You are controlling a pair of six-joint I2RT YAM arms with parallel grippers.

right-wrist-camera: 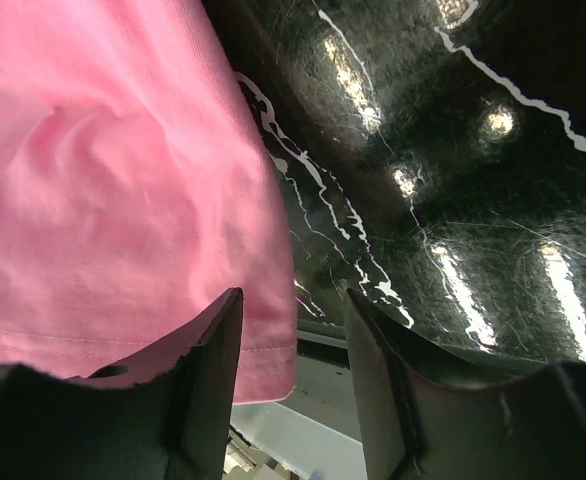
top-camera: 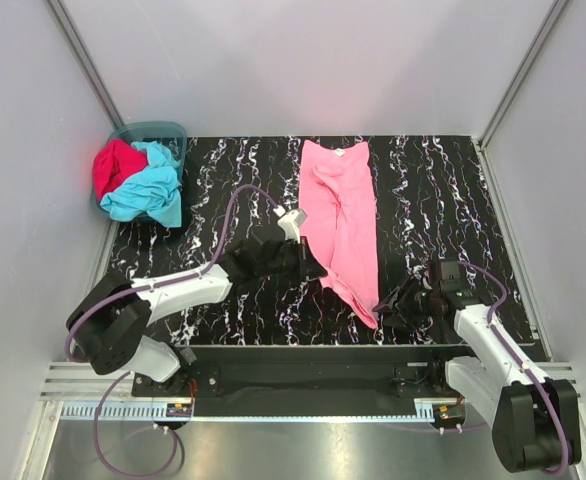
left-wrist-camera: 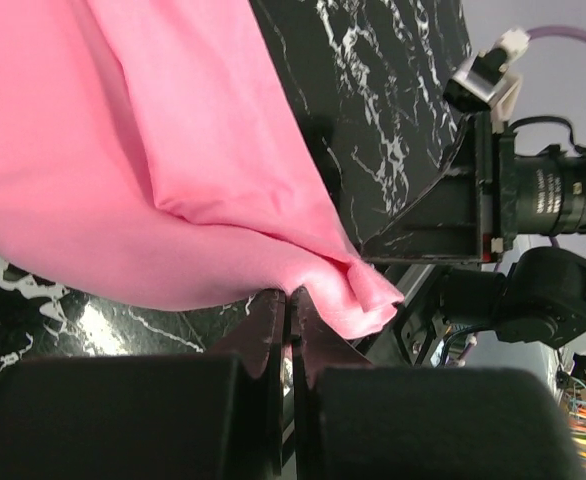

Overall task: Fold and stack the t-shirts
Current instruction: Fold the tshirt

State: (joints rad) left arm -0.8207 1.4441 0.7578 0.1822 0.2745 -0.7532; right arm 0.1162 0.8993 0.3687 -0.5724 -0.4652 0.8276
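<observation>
T-shirts fill the basket (top-camera: 165,129) at the far left corner of the bench (top-camera: 443,200): the red t-shirt (top-camera: 115,168) is bunched on the left, and the turquoise t-shirt (top-camera: 153,192) is heaped against it.

Nearer the middle, the left arm reaches diagonally across the bench. The left tool (left-wrist-camera: 291,300) has its two fingers pressed together, pinching the left edge of the pink t-shirt (top-camera: 341,215) near its lower end. In the left wrist view the cloth gathers into creases just at the fingertips, and a shadow under it shows that this edge is raised off the surface.

The pink t-shirt lies lengthwise in the centre of the bench as a narrow strip, collar at the far end, hem toward the arms.

At the right, the right tool (right-wrist-camera: 293,300) sits low at the hem's near right corner with its fingers apart. The stitched corner of the cloth hangs against the left finger (right-wrist-camera: 208,360), and bare bench shows in the rest of the gap.
</observation>
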